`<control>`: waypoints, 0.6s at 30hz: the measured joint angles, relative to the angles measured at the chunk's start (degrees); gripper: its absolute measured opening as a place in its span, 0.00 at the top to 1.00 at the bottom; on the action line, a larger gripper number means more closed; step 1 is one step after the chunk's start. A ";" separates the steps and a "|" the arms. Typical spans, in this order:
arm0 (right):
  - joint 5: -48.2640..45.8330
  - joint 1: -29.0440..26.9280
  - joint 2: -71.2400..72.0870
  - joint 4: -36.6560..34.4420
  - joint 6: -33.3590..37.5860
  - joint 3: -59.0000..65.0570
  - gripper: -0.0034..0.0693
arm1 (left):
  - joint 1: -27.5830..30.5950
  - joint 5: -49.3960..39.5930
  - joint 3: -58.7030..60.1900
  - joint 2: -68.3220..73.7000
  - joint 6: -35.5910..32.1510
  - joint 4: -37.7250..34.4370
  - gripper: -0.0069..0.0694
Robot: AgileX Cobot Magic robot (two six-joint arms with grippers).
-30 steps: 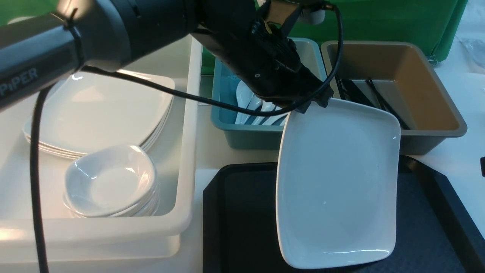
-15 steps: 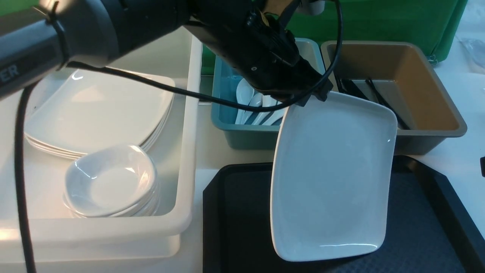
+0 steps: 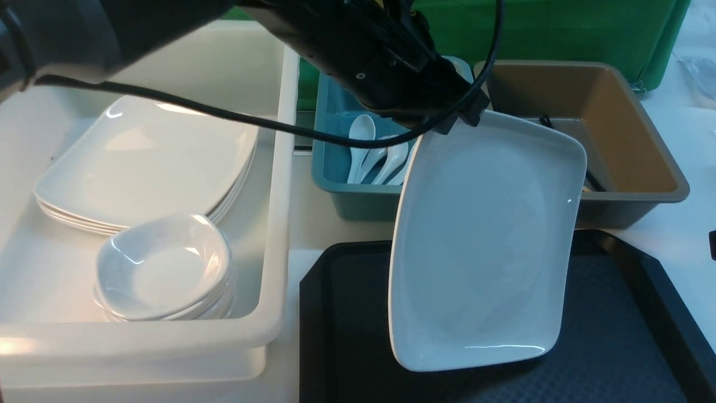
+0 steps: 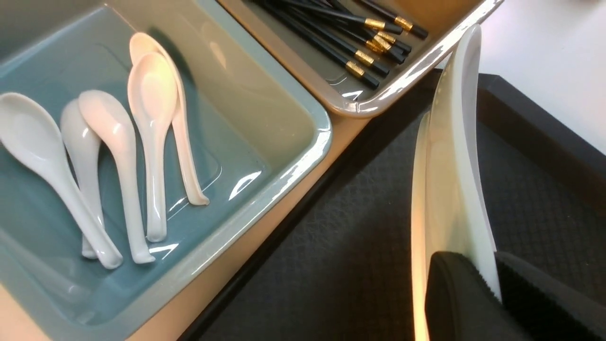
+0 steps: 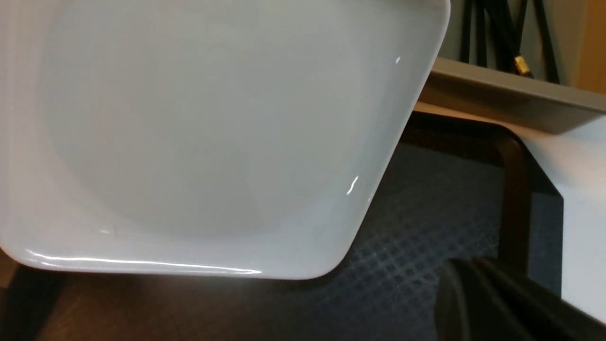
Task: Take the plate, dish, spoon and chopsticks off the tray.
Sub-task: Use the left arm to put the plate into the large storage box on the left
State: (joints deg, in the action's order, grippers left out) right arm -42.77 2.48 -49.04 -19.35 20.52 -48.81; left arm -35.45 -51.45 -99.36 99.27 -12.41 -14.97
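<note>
Over tray, left gripper tight on plate.

White plate edge-on in left tool, above black tray

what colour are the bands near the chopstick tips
Gold, on otherwise black chopsticks; the left wrist view shows them best.

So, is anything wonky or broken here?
Only the plate looks wonky: it hangs steeply tilted over the tray, pinched by its far edge in the left claw. Nothing looks spilled or cracked. The spoons lie in the blue tub, the chopsticks in the brown tub.
</note>
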 joint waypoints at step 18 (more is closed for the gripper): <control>0.00 0.00 0.00 -0.35 0.00 0.00 0.88 | 5.89 -3.43 -3.95 -5.62 0.19 -1.01 0.88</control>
State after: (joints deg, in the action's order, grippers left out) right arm -42.77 2.48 -49.04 -19.71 20.52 -48.81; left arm -29.56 -54.88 -103.31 93.65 -12.22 -15.98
